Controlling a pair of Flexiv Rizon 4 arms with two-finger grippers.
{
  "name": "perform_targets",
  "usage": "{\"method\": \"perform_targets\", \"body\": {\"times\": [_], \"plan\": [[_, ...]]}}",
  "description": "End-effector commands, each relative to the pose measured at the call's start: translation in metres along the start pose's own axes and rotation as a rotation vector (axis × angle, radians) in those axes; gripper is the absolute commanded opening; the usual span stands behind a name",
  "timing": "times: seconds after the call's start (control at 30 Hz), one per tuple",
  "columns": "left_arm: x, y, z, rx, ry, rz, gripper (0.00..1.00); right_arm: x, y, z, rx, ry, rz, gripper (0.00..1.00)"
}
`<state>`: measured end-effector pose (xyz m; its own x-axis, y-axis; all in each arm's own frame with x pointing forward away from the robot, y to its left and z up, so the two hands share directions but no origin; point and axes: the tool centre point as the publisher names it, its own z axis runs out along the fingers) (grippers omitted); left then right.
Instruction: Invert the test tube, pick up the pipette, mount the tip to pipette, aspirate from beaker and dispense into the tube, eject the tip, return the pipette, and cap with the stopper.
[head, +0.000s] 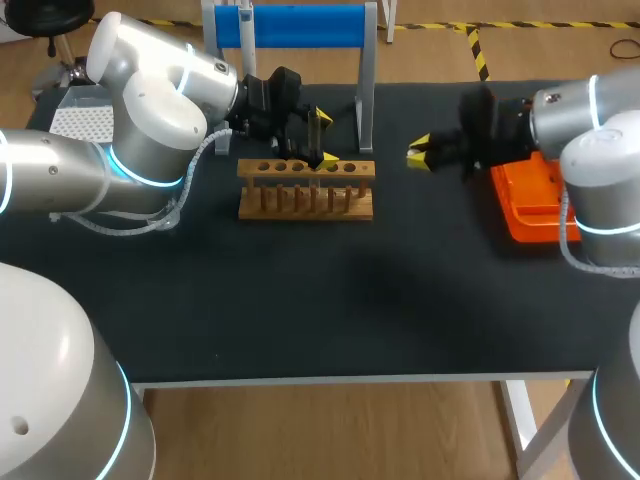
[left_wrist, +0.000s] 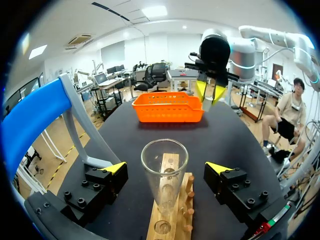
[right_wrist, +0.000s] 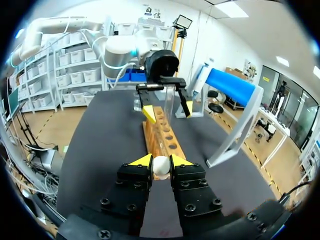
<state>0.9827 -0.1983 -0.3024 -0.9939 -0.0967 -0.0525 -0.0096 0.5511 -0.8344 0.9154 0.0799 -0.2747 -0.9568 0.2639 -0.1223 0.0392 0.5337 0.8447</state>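
- Head view: the left gripper hangs over the wooden rack near the back of the table. The right gripper sits off to the rack's right, apart from it, with the orange basket behind it.
- Left wrist view: the test tube stands upright in the rack, mouth open and uncapped. It is between the left gripper's fingers, which are spread wide and clear of the glass on both sides. I cannot tell whether there is liquid inside. The right gripper waits ahead, in front of the basket.
- Right wrist view: the right gripper's fingers pinch a small white stopper from both sides. The rack runs straight ahead, with the left gripper at its far end.
- Judgement: with the stopper in hand and the tube mouth up, this looks like the last step, capping.
- The next move calls for bringing the stopper squarely above the tube's mouth and pressing it straight down. The left fingers would probably need to close on the tube to steady it, and the two grippers must not collide.
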Motion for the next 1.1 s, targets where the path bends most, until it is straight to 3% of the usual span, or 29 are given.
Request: {"method": "perform_targets", "body": {"times": [0.03, 0.53, 1.1], "plan": [[0.000, 0.000, 0.001, -0.002, 0.000, -0.001, 1.00, -0.013, 0.014, 0.005, 0.016, 0.042, -0.018, 0.00], [0.000, 0.000, 0.001, -0.002, 0.000, -0.001, 1.00, -0.023, 0.076, 0.034, 0.043, 0.148, -0.116, 0.00], [0.000, 0.000, 0.001, -0.002, 0.000, -0.001, 1.00, -0.022, 0.114, 0.072, 0.077, 0.235, -0.166, 0.00]]}}
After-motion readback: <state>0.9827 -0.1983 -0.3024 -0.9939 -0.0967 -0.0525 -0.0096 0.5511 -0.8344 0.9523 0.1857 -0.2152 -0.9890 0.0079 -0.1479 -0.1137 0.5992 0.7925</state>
